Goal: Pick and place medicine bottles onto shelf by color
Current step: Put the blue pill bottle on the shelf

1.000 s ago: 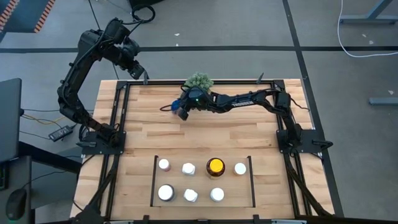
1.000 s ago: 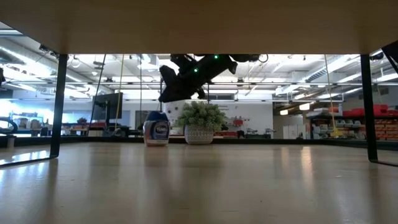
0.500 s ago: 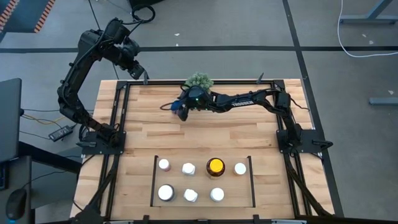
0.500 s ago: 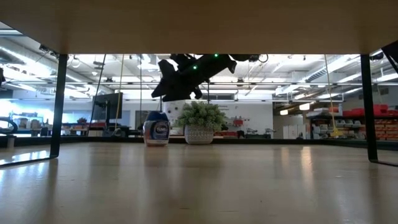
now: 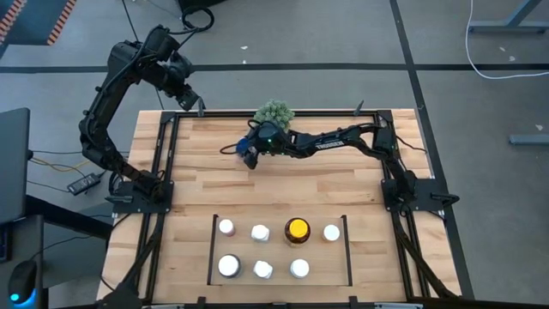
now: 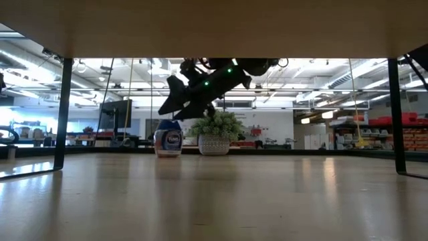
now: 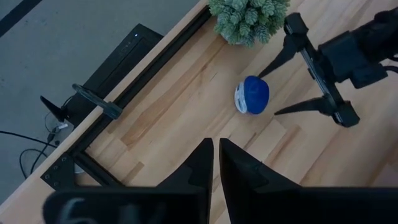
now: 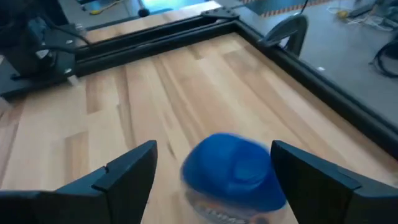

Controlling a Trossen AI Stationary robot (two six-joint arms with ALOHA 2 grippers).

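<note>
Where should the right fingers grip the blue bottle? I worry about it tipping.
Grip the blue bottle low on its round body, below the cap, coming from above. It stands upright and clear of the plant, and the open right gripper is just short of it.

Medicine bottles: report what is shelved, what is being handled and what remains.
Done: seven small round bottles stand inside the black-outlined shelf bay, including the amber yellow-capped bottle.
In hand: nothing gripped; the right gripper is open near the blue-capped bottle beside the green spiky plant.
Left: gripping and shelving that bottle. The left gripper waits shut.
</note>
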